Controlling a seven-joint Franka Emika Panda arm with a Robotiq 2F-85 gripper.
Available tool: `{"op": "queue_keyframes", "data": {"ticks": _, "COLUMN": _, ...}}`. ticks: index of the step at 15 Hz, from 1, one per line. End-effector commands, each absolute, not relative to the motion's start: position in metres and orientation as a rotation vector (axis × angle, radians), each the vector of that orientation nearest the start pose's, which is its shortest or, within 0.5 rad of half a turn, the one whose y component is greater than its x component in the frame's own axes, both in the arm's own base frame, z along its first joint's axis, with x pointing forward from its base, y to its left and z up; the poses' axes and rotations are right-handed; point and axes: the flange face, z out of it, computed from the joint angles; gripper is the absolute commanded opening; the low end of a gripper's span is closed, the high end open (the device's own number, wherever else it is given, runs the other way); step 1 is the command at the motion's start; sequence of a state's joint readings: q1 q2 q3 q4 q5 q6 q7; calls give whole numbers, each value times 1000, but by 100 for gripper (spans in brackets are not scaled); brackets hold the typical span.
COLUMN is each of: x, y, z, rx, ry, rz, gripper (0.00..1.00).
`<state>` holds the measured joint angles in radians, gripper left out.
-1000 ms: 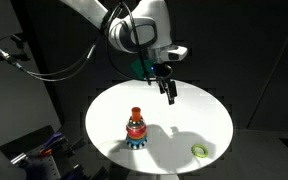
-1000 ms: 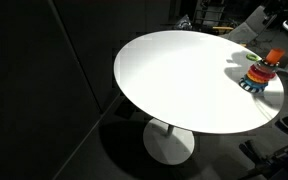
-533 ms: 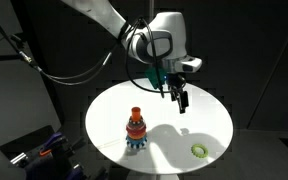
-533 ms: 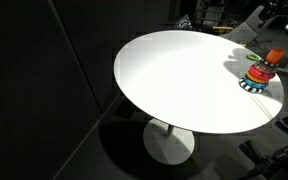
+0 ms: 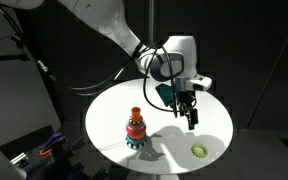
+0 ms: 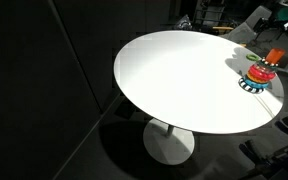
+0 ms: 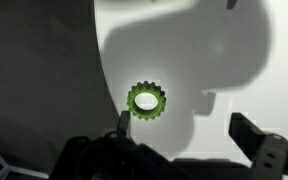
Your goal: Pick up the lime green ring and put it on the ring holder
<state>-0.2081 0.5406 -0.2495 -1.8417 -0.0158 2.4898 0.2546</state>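
Observation:
The lime green ring (image 5: 199, 151) lies flat on the round white table (image 5: 114, 108), near its edge. In the wrist view the ring (image 7: 147, 100) shows a scalloped rim and an open centre. The ring holder (image 5: 135, 130) stands upright on the table with a blue base, red and orange rings and an orange top; it also shows at the table's right side (image 6: 259, 73) in the second exterior view. My gripper (image 5: 191, 118) hangs above the table, up and slightly left of the ring, apart from it. Its jaws stand open and empty (image 7: 184, 135), the ring just beyond the left finger.
The table is ringed by dark surroundings. Cables and equipment (image 5: 39, 150) sit beside the table. The table's pedestal foot (image 6: 169, 145) stands on a dark floor. The arm's shadow (image 7: 184, 50) falls across the tabletop.
The gripper has moved across the table and downward, toward the lime green ring. It stayed open. Ring and ring holder have not moved.

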Motion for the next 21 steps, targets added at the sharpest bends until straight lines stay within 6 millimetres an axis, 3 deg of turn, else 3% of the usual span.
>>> {"op": "queue_keyframes", "data": {"ticks": 1, "x": 607, "y": -298, "z": 233, "rx": -3115, "ry": 1105, "rz": -200, "gripper": 100}}
{"op": "queue_keyframes", "data": {"ticks": 10, "x": 607, "y": -320, "z": 198, "rx": -3126, "ry": 1113, "rz": -182, "gripper": 100}}
{"op": "queue_keyframes", "data": {"ticks": 21, "x": 606, "y": -319, "z": 193, "rx": -3127, "ry": 1124, "rz": -182, "gripper": 100}}
